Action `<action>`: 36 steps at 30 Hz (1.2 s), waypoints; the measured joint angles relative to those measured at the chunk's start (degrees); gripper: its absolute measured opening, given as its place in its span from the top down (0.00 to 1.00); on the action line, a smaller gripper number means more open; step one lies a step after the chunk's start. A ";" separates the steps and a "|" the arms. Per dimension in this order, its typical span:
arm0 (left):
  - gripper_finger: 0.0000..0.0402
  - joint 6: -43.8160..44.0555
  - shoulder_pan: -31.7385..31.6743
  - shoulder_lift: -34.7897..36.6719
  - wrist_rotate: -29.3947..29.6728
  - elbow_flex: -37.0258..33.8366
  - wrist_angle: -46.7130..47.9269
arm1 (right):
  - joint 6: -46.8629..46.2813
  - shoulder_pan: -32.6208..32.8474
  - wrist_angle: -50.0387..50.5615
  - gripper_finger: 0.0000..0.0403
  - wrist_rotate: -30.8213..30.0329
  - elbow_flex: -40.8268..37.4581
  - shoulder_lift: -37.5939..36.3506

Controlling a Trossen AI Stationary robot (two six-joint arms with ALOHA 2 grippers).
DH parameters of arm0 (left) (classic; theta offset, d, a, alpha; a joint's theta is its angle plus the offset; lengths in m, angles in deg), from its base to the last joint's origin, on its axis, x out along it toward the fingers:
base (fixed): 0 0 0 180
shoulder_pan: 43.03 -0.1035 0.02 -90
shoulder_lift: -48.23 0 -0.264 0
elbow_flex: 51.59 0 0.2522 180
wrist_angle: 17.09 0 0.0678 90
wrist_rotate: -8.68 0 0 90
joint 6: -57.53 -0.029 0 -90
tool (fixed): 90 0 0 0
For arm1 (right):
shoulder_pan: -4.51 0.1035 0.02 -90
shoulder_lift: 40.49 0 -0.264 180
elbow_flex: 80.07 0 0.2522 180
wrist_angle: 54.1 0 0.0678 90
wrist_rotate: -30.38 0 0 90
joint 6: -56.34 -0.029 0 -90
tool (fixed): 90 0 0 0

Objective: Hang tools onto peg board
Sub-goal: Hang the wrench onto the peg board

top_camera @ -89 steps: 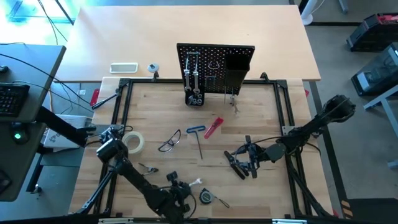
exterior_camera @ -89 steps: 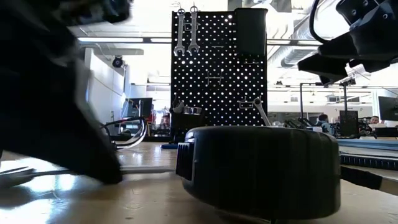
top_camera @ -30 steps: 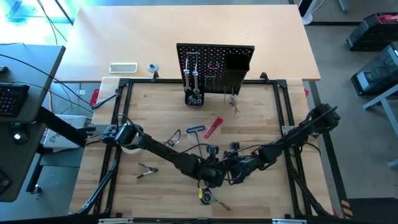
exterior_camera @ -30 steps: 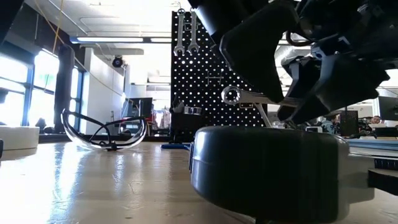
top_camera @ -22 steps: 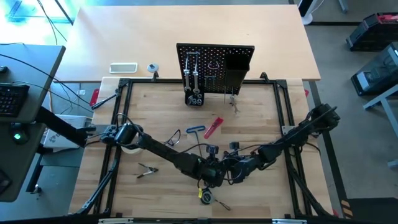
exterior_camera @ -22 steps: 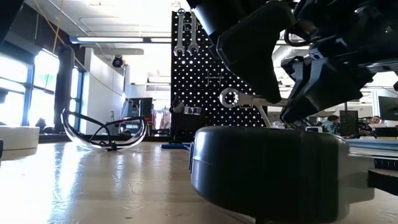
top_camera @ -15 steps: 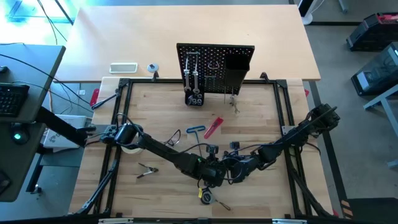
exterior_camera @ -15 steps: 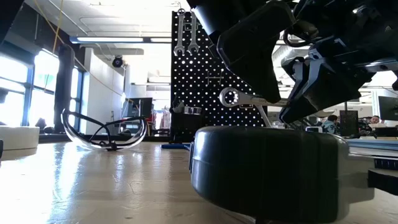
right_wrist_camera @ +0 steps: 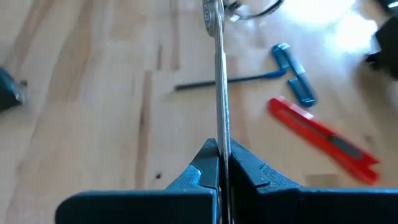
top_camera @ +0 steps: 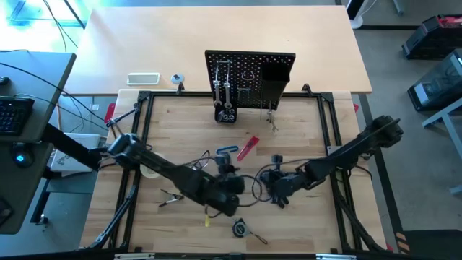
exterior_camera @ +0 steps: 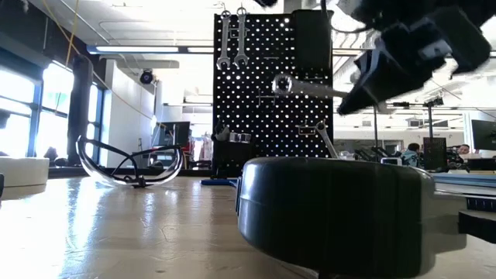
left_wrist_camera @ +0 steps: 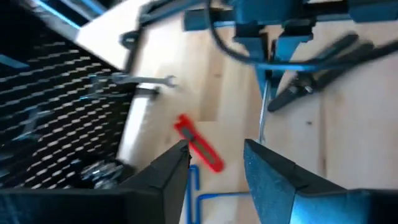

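Note:
My right gripper point(top_camera: 273, 186) is shut on a silver wrench point(exterior_camera: 308, 88) above the middle of the table. My left gripper point(left_wrist_camera: 214, 168) stands open and holds nothing, just left of it point(top_camera: 232, 185). The black peg board point(top_camera: 249, 72) stands upright at the far edge, with two wrenches point(exterior_camera: 232, 39) hanging from hooks and a black bin point(exterior_camera: 312, 43). Another wrench point(exterior_camera: 325, 139) leans against its foot. On the table lie a red-handled tool point(top_camera: 247, 147), a blue-handled hex key point(top_camera: 229, 155), clear glasses point(exterior_camera: 132, 167) and a tape roll point(top_camera: 153, 167). My right gripper pinches the wrench's shaft point(right_wrist_camera: 217, 134) between its two fingers, at the end away from the ring. The fingers come from the table's right, and the wrench runs on ahead of them, thin edge toward the wrist camera. It is lifted clear and nearly level, its ring end point(exterior_camera: 280, 84) free.
A round tape measure point(top_camera: 240, 228) lies near the front edge, filling the low view's foreground point(exterior_camera: 333, 209). Small pliers point(top_camera: 170, 196) lie front left, dark pliers point(left_wrist_camera: 317, 68) under the right arm. A white tray point(top_camera: 143, 78) sits beyond the frame.
The wrench has passed from my left gripper to my right. The left gripper has let go and risen high above the table. The right gripper holds the wrench, still nearly level, and has moved a little toward the peg board.

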 joint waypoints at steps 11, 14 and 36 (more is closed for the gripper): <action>0.64 11.95 3.64 10.57 9.41 -15.36 5.04 | -1.83 -6.10 12.99 1.00 -7.69 -0.02 -15.34; 0.64 16.11 3.84 13.31 11.20 -24.49 1.49 | -1.19 -8.56 13.62 1.00 -7.70 -0.02 -18.65; 0.64 -22.95 -11.48 36.24 -20.51 -82.43 -97.03 | -5.18 -33.78 -35.58 1.00 14.98 -15.09 -15.96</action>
